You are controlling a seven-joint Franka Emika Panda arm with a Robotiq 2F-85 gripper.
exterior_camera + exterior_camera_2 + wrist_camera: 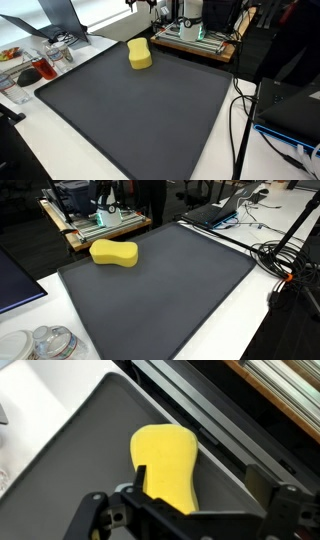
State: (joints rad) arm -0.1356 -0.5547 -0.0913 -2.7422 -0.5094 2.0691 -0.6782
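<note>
A yellow, peanut-shaped sponge [140,55] [114,253] lies flat near the far edge of a dark grey mat [140,115] [175,290]. In the wrist view my gripper [198,478] hangs above the mat, open and holding nothing. Its left finger [140,477] overlaps the sponge [165,460] and its right finger [258,480] stands over the mat's raised edge. The sponge's near end is hidden behind the gripper body. I can make out the gripper near the top of the first exterior view, but I cannot make it out in the second.
A wooden-framed machine [195,35] [100,220] stands just beyond the mat's far edge. Black cables [240,120] [285,265] run along one side on the white table. Clear plastic containers [45,62] [45,342] sit beside the mat, and a laptop [215,212] lies past its far corner.
</note>
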